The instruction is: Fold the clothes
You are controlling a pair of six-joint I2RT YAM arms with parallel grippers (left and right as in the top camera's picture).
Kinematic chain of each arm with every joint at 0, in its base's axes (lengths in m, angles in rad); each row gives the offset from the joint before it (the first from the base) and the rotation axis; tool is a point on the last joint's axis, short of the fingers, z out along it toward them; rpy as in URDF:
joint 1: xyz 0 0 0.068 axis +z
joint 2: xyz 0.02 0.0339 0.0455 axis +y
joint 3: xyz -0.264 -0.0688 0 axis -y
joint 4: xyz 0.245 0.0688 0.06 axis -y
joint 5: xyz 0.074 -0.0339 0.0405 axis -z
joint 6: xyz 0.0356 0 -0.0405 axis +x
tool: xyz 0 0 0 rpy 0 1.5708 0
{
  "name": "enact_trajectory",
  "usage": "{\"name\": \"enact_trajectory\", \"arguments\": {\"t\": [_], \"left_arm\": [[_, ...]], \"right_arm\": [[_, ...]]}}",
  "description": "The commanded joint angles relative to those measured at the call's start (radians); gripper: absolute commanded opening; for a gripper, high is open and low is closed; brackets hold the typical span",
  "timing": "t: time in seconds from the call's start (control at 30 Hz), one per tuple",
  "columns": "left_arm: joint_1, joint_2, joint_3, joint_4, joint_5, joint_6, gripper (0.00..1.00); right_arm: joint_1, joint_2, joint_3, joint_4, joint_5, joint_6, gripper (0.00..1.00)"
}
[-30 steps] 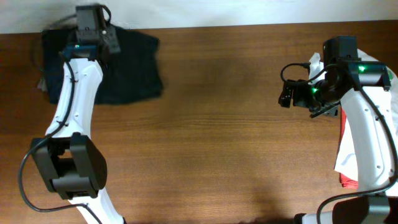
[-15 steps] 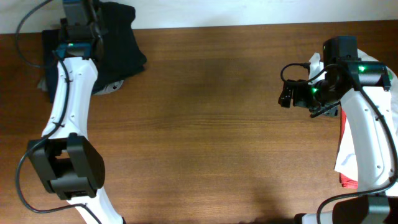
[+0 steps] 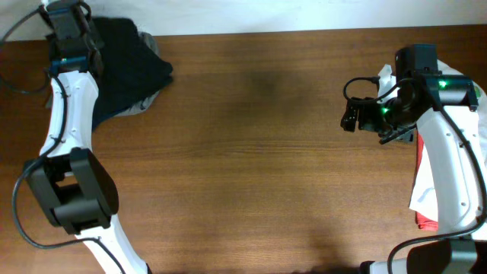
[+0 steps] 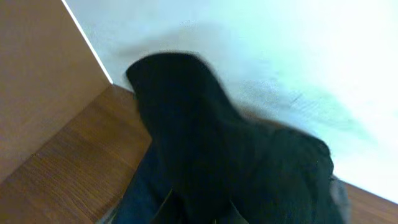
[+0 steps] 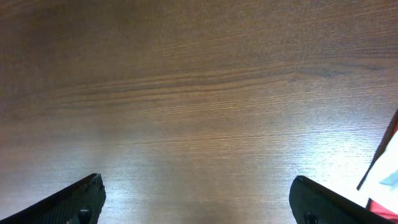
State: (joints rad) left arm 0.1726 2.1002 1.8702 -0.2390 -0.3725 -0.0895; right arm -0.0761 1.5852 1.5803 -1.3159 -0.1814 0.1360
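Note:
A large black garment lies bunched at the table's back left corner. My left gripper is above its left part and is shut on a raised fold of it, which fills the lower middle of the left wrist view. The fingers are mostly hidden by the fabric. A navy garment and a grey one show under the black one. My right gripper is open and empty over bare wood. A white-and-red T-shirt lies at the right edge and also shows in the right wrist view.
The brown wooden table runs up to a white wall along its far edge. A brown panel stands at the left of the left wrist view. The right arm's body lies over part of the T-shirt.
My left gripper has moved left toward the back left corner, pulling the black garment with it. The garment has bunched up and uncovered a grey edge. The right arm has not moved.

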Motion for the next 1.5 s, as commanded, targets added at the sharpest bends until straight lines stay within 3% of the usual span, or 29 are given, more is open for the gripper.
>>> {"name": "enact_trajectory", "arguments": {"t": [0.0, 0.13, 0.43, 0.47, 0.5, 0.53, 0.57, 1.07, 1.1, 1.13, 1.23, 1.3, 1.33, 1.47], "left_arm": [[0.038, 0.081, 0.034, 0.087, -0.018, 0.073, 0.08], [0.069, 0.117, 0.034, 0.169, -0.018, 0.235, 0.08], [0.112, 0.116, 0.035, 0.226, -0.016, 0.241, 0.05], [0.112, 0.116, 0.034, 0.224, -0.015, 0.241, 0.11], [0.112, 0.117, 0.034, 0.213, -0.002, 0.241, 0.33], [0.114, 0.120, 0.034, 0.198, 0.018, 0.241, 0.81], [0.117, 0.123, 0.034, 0.165, 0.029, 0.241, 0.99], [0.097, 0.106, 0.035, -0.209, 0.067, 0.233, 0.99], [0.098, 0.106, 0.034, -0.223, 0.096, 0.233, 0.99], [0.099, 0.107, 0.034, -0.235, 0.122, 0.232, 0.81], [0.109, 0.119, 0.028, -0.237, 0.169, 0.204, 0.47], [0.121, 0.145, 0.028, -0.235, 0.174, 0.184, 0.08], [0.127, 0.162, 0.028, -0.235, 0.174, 0.184, 0.01], [0.153, 0.232, 0.028, -0.238, 0.170, 0.184, 0.01]], "right_arm": [[-0.004, 0.000, 0.009, -0.001, 0.009, 0.008, 0.98], [-0.004, 0.000, 0.009, -0.002, 0.009, 0.008, 0.98], [-0.004, 0.000, 0.009, -0.001, 0.009, 0.008, 0.98], [-0.004, 0.000, 0.009, -0.002, 0.009, 0.008, 0.98], [-0.004, 0.000, 0.009, -0.001, 0.009, 0.008, 0.98], [-0.004, 0.000, 0.009, -0.001, 0.009, 0.008, 0.98], [-0.004, 0.000, 0.009, -0.001, 0.009, 0.008, 0.98], [-0.004, 0.000, 0.009, -0.002, 0.009, 0.008, 0.98], [-0.004, 0.000, 0.009, -0.002, 0.009, 0.008, 0.98], [-0.004, 0.000, 0.009, -0.001, 0.009, 0.008, 0.98], [-0.004, 0.000, 0.009, -0.001, 0.009, 0.008, 0.98], [-0.004, 0.000, 0.009, -0.001, 0.009, 0.008, 0.98], [-0.004, 0.000, 0.009, -0.001, 0.009, 0.008, 0.98], [-0.004, 0.000, 0.009, -0.001, 0.009, 0.008, 0.98]]}}
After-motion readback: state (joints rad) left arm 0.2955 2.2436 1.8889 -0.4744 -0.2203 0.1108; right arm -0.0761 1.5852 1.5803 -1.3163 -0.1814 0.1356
